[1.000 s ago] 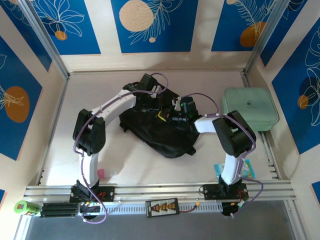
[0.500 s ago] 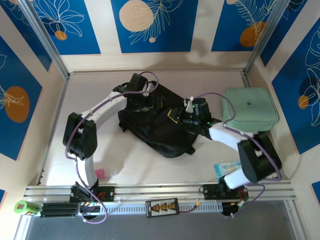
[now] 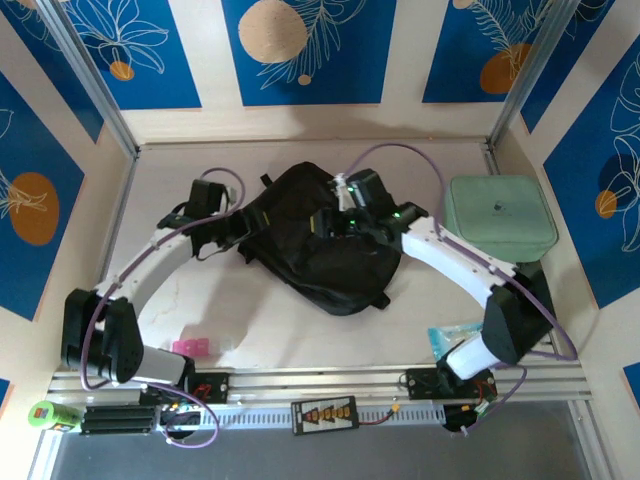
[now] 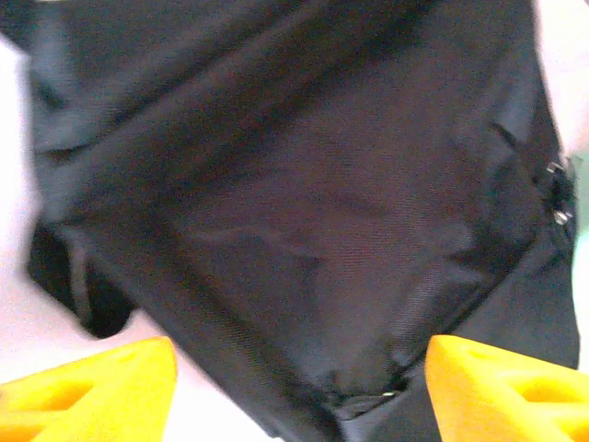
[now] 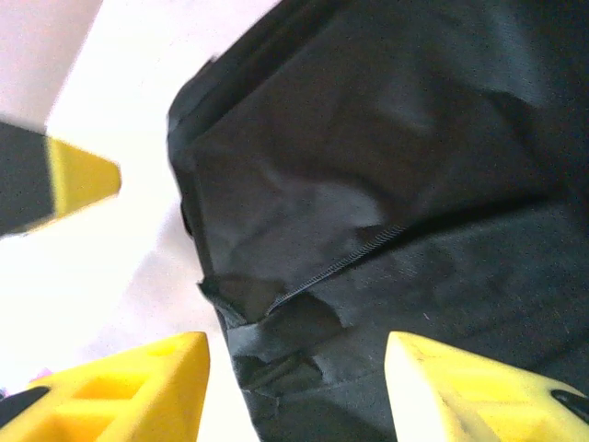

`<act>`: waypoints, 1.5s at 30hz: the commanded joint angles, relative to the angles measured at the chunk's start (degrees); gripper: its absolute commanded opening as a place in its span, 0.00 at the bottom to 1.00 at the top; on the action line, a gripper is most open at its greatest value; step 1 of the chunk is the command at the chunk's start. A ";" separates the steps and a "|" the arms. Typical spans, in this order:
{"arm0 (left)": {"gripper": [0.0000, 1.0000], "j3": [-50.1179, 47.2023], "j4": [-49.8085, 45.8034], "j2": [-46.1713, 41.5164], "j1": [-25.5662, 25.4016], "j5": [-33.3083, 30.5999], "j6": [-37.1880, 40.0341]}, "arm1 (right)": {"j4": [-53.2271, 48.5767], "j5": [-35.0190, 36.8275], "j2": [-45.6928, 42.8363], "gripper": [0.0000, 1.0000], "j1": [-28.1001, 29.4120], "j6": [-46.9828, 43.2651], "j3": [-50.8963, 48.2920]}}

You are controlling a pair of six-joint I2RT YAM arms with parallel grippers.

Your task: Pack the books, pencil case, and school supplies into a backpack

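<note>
The backpack (image 3: 325, 255) lies mid-table. Left gripper (image 4: 299, 373) and right gripper (image 5: 296, 368) both stand released, facing its black fabric, grasping nothing. The logo on the green case (image 3: 498, 218) is unreadable.

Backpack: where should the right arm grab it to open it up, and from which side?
Take the wrinkled flap at the lower end of the zipper, coming straight down from above with the right gripper. The backpack lies flat and slumped, so its broad faces offer nothing to pinch. That flap looks slightly lifted and should fit between the open jaws.
</note>
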 commanded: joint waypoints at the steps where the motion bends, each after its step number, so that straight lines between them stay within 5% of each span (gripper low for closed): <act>1: 0.78 -4.09 1.24 -4.35 3.52 -0.96 -1.63 | -12.05 2.44 6.60 0.53 3.78 -17.16 7.36; 6: 1.00 -9.29 2.19 -9.40 7.25 -3.05 -1.34 | -19.46 0.58 16.23 0.52 7.69 -27.32 18.34; 12: 1.00 -11.53 2.41 -10.85 10.33 -2.40 -1.57 | -23.39 1.85 25.23 0.52 10.58 -32.14 27.29; 17: 1.00 -11.88 3.16 -10.24 11.14 -1.02 -1.94 | -25.87 3.83 30.10 0.41 10.97 -33.52 31.46; 28: 1.00 -11.93 3.87 -8.56 11.21 1.09 -2.02 | -27.90 6.09 33.51 0.44 10.88 -34.13 32.47; 39: 1.00 -11.98 4.05 -8.56 11.21 1.71 -2.04 | -23.23 15.22 31.90 0.17 10.10 -30.54 31.40; 45: 1.00 -12.18 4.39 -8.41 11.23 2.16 -1.94 | -24.79 14.20 32.58 0.27 11.12 -30.04 31.58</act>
